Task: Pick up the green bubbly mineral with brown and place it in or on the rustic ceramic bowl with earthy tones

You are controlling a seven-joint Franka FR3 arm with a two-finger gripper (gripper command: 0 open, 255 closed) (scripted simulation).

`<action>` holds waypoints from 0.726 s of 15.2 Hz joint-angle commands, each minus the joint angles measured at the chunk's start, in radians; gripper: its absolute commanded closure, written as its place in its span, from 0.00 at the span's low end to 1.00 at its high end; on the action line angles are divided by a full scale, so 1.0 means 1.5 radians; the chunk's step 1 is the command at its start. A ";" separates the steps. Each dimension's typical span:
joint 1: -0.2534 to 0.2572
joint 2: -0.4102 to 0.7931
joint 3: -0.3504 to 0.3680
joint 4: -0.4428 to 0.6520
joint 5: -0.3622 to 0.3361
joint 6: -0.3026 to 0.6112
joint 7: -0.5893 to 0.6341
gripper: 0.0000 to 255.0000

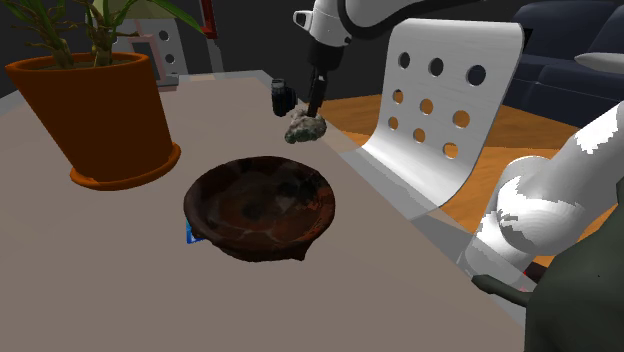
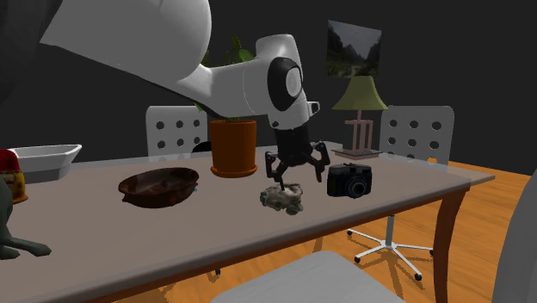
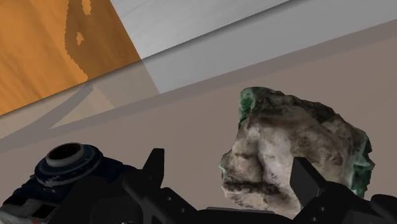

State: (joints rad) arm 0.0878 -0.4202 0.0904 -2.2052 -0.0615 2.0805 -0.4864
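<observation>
Black fingers [image 3: 154, 167] of the gripper [image 3: 229, 173] stand spread, pinching nothing. They are not astride the green and brown mineral [image 3: 292, 149], which rests on the table [image 1: 120, 280] beside a camera [image 3: 67, 167]. In the shoulder view the dark bowl [image 1: 250, 246] lies at about seven o'clock from the mineral. The rock sits nearer one finger, so I judge the hand should centre over it, sink lower, then close on its flatter flanks. That finger covers the rock's lower edge, so contact there is unclear. A small blue thing [image 1: 190, 236] under the bowl's rim cannot be identified.
</observation>
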 commanded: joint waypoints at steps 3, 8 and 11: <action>0.001 0.008 0.001 -0.003 0.000 -0.004 0.000 1.00; 0.000 0.001 -0.003 -0.005 0.001 -0.009 -0.006 1.00; 0.001 0.002 -0.001 -0.003 0.001 -0.010 -0.004 1.00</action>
State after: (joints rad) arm 0.0897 -0.4206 0.0892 -2.2001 -0.0596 2.0692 -0.4927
